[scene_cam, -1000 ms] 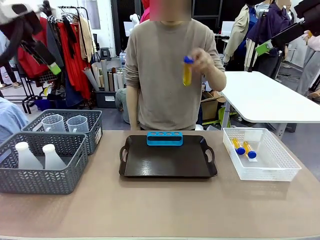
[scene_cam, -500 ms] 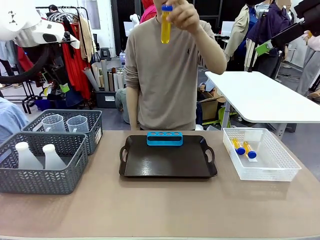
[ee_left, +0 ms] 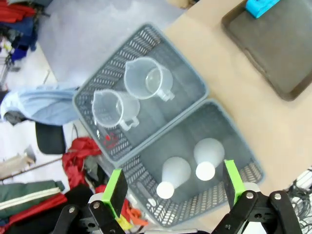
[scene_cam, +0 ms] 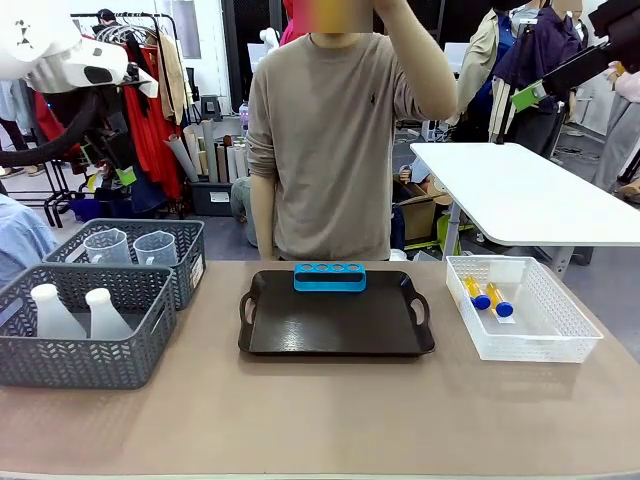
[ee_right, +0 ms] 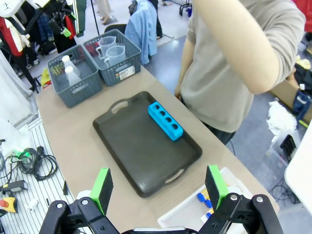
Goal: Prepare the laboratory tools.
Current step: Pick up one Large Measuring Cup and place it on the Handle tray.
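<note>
We see the table [scene_cam: 300, 430] carrying everything. The black tray [scene_cam: 335, 330] lies bare at its middle, so we judge the laying-out hardly begun. A person [scene_cam: 330, 150] stands just behind the tray with one arm raised, and a long reach across it could meet that arm.

The two grey baskets [scene_cam: 85, 360] sit touching at the robot's left. The white basket [scene_cam: 565, 345] is well apart at the right. All have light mesh walls, so a tool lifted at a slant could catch a wall and drag its basket.

The left gripper [ee_left: 173, 175] hangs high above the grey baskets with its jaws spread wide and empty. The right gripper [ee_right: 158, 178] hangs high off to the right of the tray, also spread and empty.

The two frosted flasks [ee_left: 195, 161] stand side by side in the near grey basket, so closing on one may tip its neighbour. The two clear beakers [ee_left: 131, 95] stand in the far one, thin-walled and likely to flex or slip.

The blue rack [scene_cam: 329, 277] has narrow holes, and a tilted tube would jam on its rim. The two amber tubes [scene_cam: 487, 296] lie flat against each other in the white basket and could roll from the pads.
</note>
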### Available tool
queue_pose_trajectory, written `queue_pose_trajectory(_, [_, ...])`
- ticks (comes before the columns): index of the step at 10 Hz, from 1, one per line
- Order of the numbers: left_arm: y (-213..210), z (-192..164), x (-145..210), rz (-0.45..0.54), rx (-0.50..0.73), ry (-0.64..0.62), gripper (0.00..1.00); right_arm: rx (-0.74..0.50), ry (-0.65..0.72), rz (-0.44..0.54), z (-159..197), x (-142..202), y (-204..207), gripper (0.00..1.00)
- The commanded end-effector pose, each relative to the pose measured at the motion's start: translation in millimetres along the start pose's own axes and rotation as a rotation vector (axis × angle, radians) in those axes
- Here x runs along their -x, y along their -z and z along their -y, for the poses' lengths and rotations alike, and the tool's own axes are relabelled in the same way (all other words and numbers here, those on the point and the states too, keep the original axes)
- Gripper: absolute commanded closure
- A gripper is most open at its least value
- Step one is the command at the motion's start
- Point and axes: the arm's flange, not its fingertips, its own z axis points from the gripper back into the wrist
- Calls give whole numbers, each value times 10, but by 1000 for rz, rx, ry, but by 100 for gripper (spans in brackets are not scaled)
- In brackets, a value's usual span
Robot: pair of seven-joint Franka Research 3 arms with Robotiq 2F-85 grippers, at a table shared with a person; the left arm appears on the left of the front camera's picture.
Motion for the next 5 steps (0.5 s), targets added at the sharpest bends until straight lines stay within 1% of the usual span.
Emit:
queue_pose_trajectory(1, [208,38,-134,-157,-22,-73,0,-7,-3,10,-7,-1,5,0])
queue_pose_trajectory(2, [419,28,-235,-188,-20,-117,0,-7,-3,10,-7,-1,5,0])
queue_pose_trajectory(3, [650,-11,-293,-255,-17,-144,0,-7,-3,10,-7,-1,5,0])
queue_pose_trajectory(5, [1105,-140,-436,-313,-7,-229,0,-7,-3,10,-7,-1,5,0])
